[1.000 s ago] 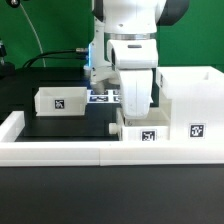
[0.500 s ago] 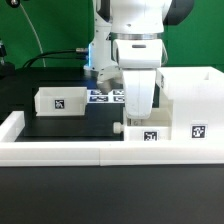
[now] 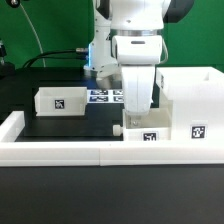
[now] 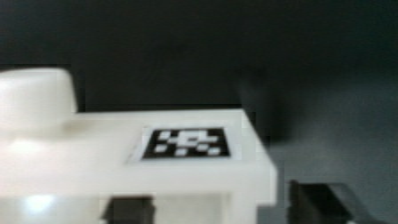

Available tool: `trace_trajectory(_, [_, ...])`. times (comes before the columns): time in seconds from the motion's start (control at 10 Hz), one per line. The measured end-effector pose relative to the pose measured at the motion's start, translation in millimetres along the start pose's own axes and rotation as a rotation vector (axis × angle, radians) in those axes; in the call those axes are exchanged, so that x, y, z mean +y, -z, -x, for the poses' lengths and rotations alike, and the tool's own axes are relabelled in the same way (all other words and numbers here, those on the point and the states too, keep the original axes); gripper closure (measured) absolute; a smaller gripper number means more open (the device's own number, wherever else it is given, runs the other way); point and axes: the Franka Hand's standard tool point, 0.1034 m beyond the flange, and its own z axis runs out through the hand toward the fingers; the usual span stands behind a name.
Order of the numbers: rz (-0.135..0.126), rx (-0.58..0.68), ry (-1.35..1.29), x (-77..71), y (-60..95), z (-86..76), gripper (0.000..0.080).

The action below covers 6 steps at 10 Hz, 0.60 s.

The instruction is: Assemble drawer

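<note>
The tall open-fronted white box [image 3: 190,95] stands at the exterior view's right. A small white tray [image 3: 147,133] with a tag sits against its left side, a small knob on its far-from-box end. My gripper [image 3: 137,118] is down over this tray. In the wrist view the gripper [image 4: 222,208] is open. One fingertip [image 4: 128,208] is over the tray's white body [image 4: 89,160] and the other [image 4: 317,200] is outside its edge. The tag [image 4: 187,143] and rounded knob [image 4: 36,95] show beyond. A second tagged tray [image 3: 58,100] stands at the left.
The marker board [image 3: 103,97] lies flat behind the gripper between the two trays. The long low white border wall [image 3: 70,152] runs along the front and up the left side. Black table surface lies between the left tray and the gripper.
My gripper has shifted a little to the exterior view's right and higher. The tray under it sits slightly closer to the tall box. Only my gripper has moved in the last half second.
</note>
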Motion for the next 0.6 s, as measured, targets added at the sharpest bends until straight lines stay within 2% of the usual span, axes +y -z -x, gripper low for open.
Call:
trace_trajectory(0.1, [-0.008, -0.006, -0.002, 1.3, 8.2, -1.5, 0.0318])
trace_trajectory(0.2, [-0.007, -0.01, -0.003, 3.9, 16.9, -2.1, 0.0182])
trace_trajectory(0.3, [-0.008, -0.015, -0.006, 5.8, 26.6, -0.5, 0.0159])
trace_trajectory(0.6, [0.025, -0.024, 0.0, 17.9, 51.8, 18.0, 0.0151])
